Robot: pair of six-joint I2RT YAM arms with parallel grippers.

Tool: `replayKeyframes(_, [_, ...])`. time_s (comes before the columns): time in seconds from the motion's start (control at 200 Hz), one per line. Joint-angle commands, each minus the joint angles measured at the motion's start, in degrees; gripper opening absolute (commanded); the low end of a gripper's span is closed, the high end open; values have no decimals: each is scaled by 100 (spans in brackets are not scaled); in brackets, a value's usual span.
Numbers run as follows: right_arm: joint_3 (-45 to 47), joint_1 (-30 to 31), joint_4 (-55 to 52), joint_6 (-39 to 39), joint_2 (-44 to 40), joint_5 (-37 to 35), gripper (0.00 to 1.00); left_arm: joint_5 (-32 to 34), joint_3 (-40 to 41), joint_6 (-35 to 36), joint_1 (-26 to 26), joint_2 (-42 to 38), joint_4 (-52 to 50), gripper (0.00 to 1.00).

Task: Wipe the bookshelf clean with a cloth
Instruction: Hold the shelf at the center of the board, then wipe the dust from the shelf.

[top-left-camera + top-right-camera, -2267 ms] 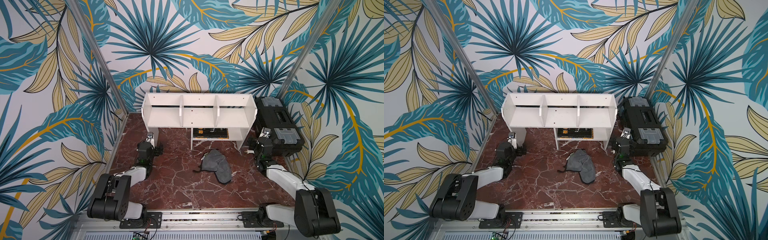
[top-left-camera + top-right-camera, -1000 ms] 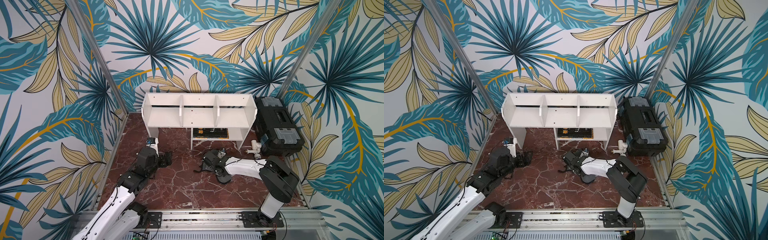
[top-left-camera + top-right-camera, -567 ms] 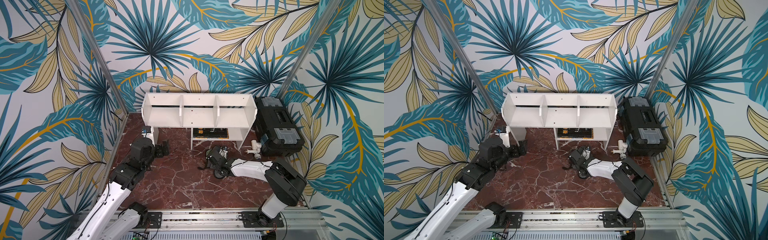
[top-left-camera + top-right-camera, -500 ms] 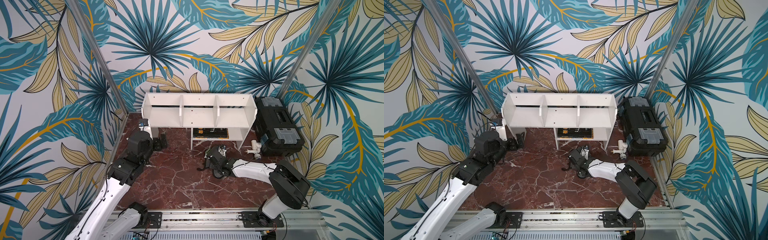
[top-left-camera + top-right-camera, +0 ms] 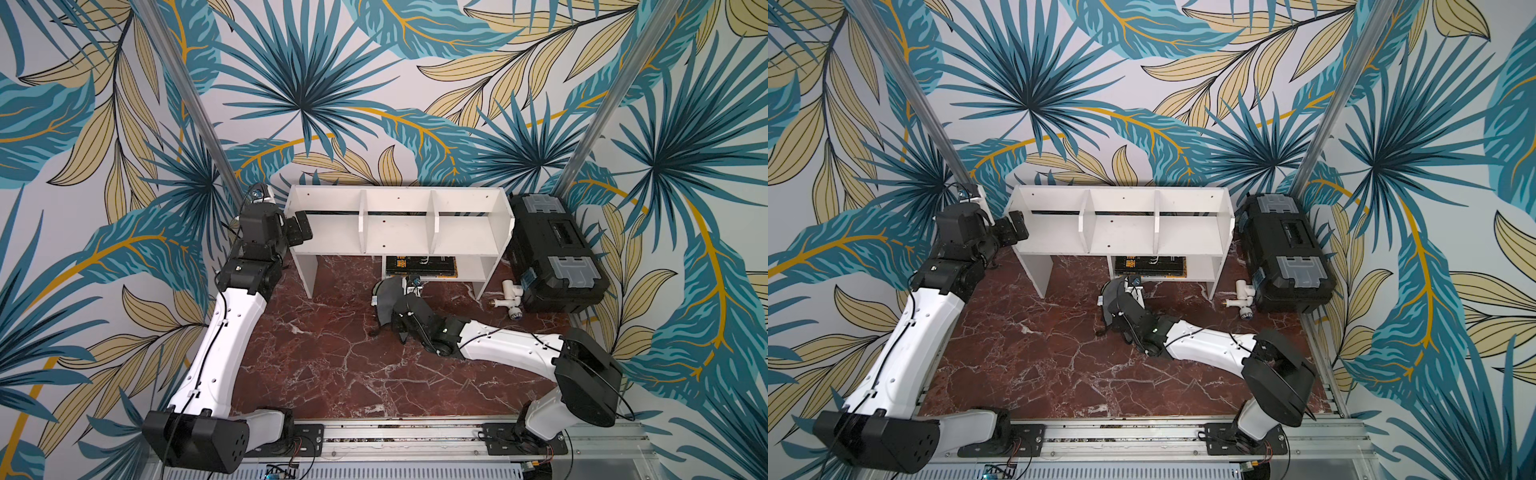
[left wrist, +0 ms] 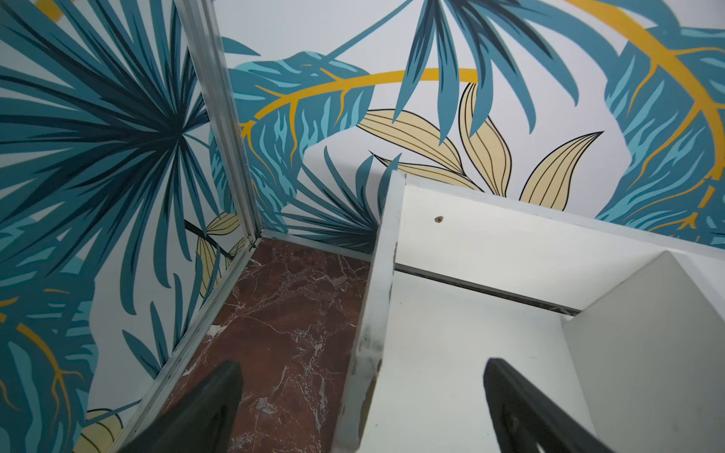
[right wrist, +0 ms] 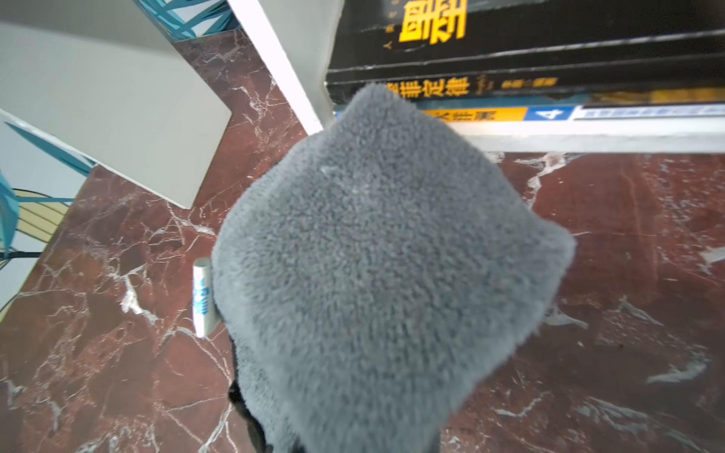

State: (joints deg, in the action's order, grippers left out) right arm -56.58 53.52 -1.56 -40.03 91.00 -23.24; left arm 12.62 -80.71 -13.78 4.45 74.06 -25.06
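- cloth (image 7: 384,266) = soft dark-grey fluffy microfibre rag w/ small white tag (image 7: 202,298). It sits bunched over the right claw (image 5: 394,301), low on the red marble tabletop (image 5: 332,357), just in front of the lower cubby of the bookshelf (image 5: 399,230), a low wide white board unit w/ 3 top compartments.
- right claw: clamped shut on the cloth. The pile hides the fingers in the wrist view, so you can't tell how much fabric is pinched.
- left claw (image 6: 363,364): jaws wide apart, holding nothing, straddling the top edge of the shelf's left end panel. One finger is outside, one over the left compartment. Contact w/ the panel: can't tell.
- Handling, my read: the cloth is light, limp and grippy, not slippery, and nothing in it can break. It'll flop & drag, so pinch a thick fold near the middle and leave a pad ahead of the fingers to wipe with. An edge grip prob. trails & snags on the dividers.
- The bookshelf looks like light board and prob. slides if you press hard. The thin stiff end panel under the left claw looks like the place to brace it.
- Watch: the black-and-yellow books (image 5: 419,266) in the cubby, the white pipe fitting (image 5: 509,293) by the right leg, and the black plastic toolbox (image 5: 552,249) just beside the shelf's right end.
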Motion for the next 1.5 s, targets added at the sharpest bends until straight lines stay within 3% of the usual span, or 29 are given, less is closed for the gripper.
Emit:
replayKeyframes(0.0, [-33, -8, 113, 94, -65, 581, 0, -155, -160, 295, -187, -22, 643, 100])
replayKeyframes(0.205, [434, 41, 282, 81, -446, 346, 0, -1205, -280, 352, -609, 546, 749, 99])
replayKeyframes(0.31, [421, 32, -24, -163, -558, -394, 0, -1426, -66, 247, -595, 697, 1077, 91])
replayKeyframes(0.416, [177, 35, 34, 103, -248, -576, 0, -1507, 140, 116, -594, 791, 1258, 84])
replayKeyframes(0.546, [-788, 23, -500, 368, 647, -611, 0, -1563, 320, -28, -585, 851, 1435, 66])
replayKeyframes(0.656, [-872, -192, -139, 183, 824, -408, 0, -1533, 542, -15, -577, 809, 1583, 49])
replayKeyframes(0.726, [-719, -445, 105, 42, 792, -124, 0, -1436, 679, -13, -577, 764, 1674, 37])
replayKeyframes(0.836, [-217, -852, 303, 43, 475, -285, 0, -1304, 767, -16, -577, 759, 1706, 26])
replayKeyframes(1.037, [1249, -2028, 451, -33, -828, -281, 0, -1382, 1011, -12, -569, 728, 1931, 0])
replayKeyframes(1.172, [1582, -2367, 225, 466, -1443, -400, 0, -1409, 1091, 12, -555, 723, 2006, 0])
replayKeyframes(1.307, [1465, -2370, 307, 607, -1341, -75, 0, -1640, 1089, 70, -559, 746, 2079, 0])
replayKeyframes(1.497, [972, -1732, 823, 314, -660, 76, 0, -1858, 1150, 87, -569, 818, 2168, 0])
